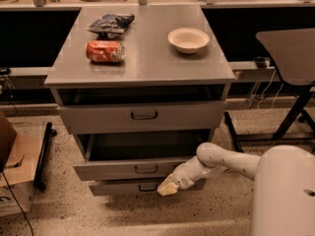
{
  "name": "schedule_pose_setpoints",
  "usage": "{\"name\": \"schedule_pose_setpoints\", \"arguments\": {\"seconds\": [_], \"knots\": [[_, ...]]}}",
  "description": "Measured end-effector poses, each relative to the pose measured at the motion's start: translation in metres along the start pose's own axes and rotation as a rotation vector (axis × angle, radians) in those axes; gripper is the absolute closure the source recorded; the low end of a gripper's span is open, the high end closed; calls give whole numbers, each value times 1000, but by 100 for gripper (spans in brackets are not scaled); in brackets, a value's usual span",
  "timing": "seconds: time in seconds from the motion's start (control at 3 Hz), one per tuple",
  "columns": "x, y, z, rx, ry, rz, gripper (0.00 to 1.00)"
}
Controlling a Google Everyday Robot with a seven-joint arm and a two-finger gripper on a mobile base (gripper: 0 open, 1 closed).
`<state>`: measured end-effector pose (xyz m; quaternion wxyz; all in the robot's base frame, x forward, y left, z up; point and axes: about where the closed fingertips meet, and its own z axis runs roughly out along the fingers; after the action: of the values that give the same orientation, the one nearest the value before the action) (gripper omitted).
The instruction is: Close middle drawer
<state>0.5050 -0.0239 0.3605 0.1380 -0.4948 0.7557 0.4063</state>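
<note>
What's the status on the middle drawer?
Gripper at front of middle drawer, lower edge, right of handle. Drawer pulled out, not closed. Nothing visible inside blocking it.

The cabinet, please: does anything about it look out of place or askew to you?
The middle drawer stands pulled well out; the top drawer is slightly open too. A red can lies sideways on top. The gripper is low by the middle drawer's front.
</note>
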Motion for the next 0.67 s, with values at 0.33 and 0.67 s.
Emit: {"name": "schedule_pose_setpoints", "arguments": {"seconds": [0.33, 0.67], "knots": [[-17, -17, -4, 5, -31, -28, 100], [-34, -9, 33, -100, -64, -69, 100]]}}
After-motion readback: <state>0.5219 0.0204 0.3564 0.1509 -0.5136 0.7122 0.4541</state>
